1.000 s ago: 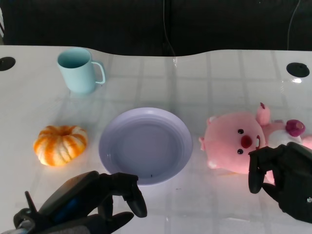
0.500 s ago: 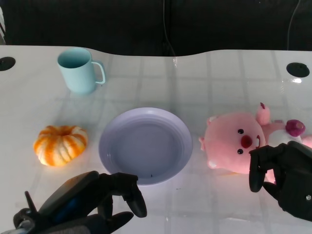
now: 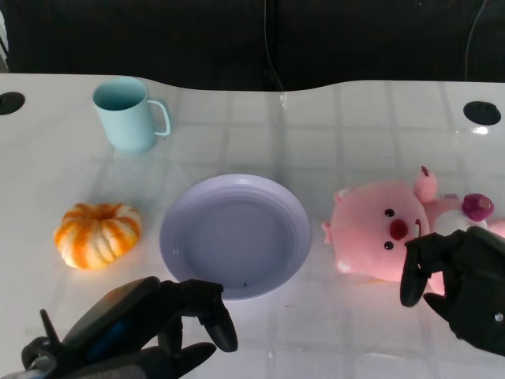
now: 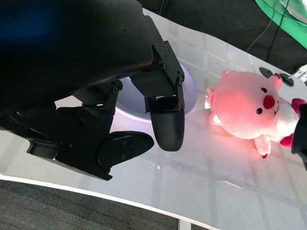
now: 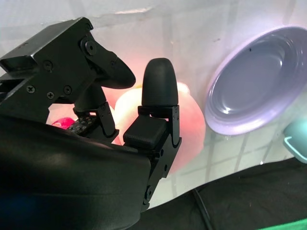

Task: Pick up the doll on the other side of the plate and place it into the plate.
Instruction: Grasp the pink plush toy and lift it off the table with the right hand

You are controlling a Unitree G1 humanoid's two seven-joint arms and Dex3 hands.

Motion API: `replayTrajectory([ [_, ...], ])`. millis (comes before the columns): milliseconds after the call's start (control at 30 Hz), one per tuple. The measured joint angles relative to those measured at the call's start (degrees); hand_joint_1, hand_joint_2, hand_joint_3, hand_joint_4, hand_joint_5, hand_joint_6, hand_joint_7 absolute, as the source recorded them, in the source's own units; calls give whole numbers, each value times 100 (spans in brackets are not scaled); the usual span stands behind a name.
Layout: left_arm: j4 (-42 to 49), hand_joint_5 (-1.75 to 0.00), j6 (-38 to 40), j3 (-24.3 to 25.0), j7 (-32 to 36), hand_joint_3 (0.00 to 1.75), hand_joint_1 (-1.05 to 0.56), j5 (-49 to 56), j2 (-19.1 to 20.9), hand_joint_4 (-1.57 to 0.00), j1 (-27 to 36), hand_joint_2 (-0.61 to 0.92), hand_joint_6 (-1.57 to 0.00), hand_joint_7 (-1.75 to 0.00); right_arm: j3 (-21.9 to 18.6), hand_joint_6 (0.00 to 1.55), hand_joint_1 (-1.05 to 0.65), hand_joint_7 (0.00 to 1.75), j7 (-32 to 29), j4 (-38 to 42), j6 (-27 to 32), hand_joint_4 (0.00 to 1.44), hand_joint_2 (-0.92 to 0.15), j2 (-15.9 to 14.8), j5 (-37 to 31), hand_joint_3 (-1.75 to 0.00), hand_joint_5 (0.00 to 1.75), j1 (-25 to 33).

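White glossy table [image 3: 316, 134] with faint grid lines against a dark backdrop; doll not yet grasped

The pink plush pig doll [image 3: 379, 233] lies on the table directly ahead of the right hand [image 3: 461, 288], whose fingers [image 3: 414, 276] are just starting to open and hover at the doll's near edge, holding nothing; contact between fingers and doll cannot be confirmed. The lavender plate [image 3: 177, 217] sits further from that hand, beyond the doll on its inner side, and just ahead of the left hand [image 3: 142, 328], which is released, fingers parted, holding nothing. An orange-and-white pumpkin [image 3: 98, 234] lies ahead of the left hand on its outer side, with a light blue mug [image 3: 126, 114] well beyond it
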Motion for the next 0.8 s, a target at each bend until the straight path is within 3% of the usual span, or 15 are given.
replayTrajectory([
  [133, 0, -174, 4, 0, 0, 70, -13, 0, 6, -68, -1, 72, -74, -108, -99, 89, -8, 30, -273, -9, -113, 78, -85, 133, 41, -23, 91, 10],
  [233, 0, -175, 4, 0, 0, 70, -13, 0, 9, -71, -2, 72, -74, -108, -196, 83, -14, 14, -512, -10, -218, 74, -89, 195, 32, -12, 73, 24],
  [300, -1, -175, 6, 0, 0, 70, -14, 2, 9, -71, -2, 72, -74, -108, -213, 78, -16, 8, -690, -9, -323, 73, -90, 240, -4, -9, 63, 51],
  [433, -1, -173, 10, -2, 0, 69, -13, 13, 14, -68, -6, 72, -74, -108, -222, 60, -28, 0, -1085, 74, -681, 51, -92, 270, -166, -8, 47, 66],
  [633, -1, -174, 10, -1, 0, 69, -14, 11, 21, -68, -7, 73, -74, -108, -233, 36, -42, 0, -1387, 100, -807, 27, -92, 184, -632, -6, 35, 66],
  [800, 0, -174, 10, -1, 0, 68, -14, 9, 22, -68, -10, 73, -74, -108, -228, 27, -50, 0, -1587, 159, -727, 16, -91, 69, -1248, -2, 31, 62],
])
